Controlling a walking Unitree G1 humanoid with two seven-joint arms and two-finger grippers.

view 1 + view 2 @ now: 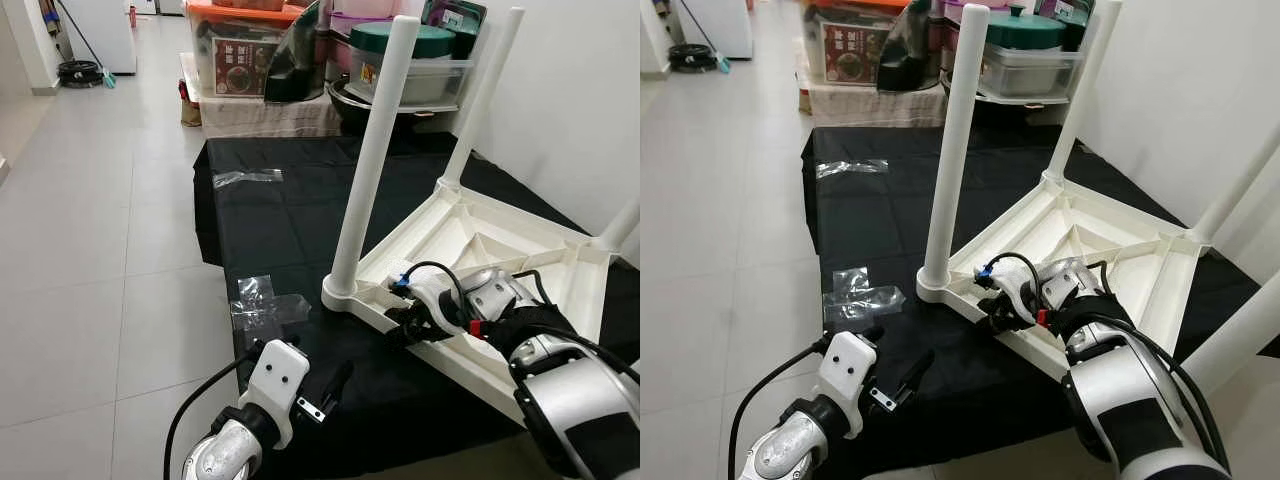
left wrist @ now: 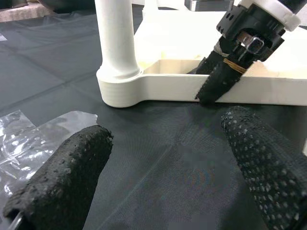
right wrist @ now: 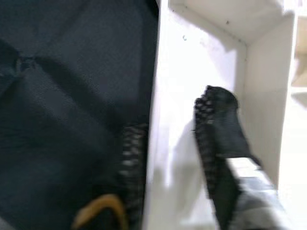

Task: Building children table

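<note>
Right gripper point(image 3: 177, 143) jaws straddle the upturned table's rim point(image 3: 168, 96).

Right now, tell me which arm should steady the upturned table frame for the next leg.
Right. The right gripper already straddles the table frame's near rim beside the fitted leg, one finger each side. The left gripper hovers open over the black cloth, off the frame.
</note>
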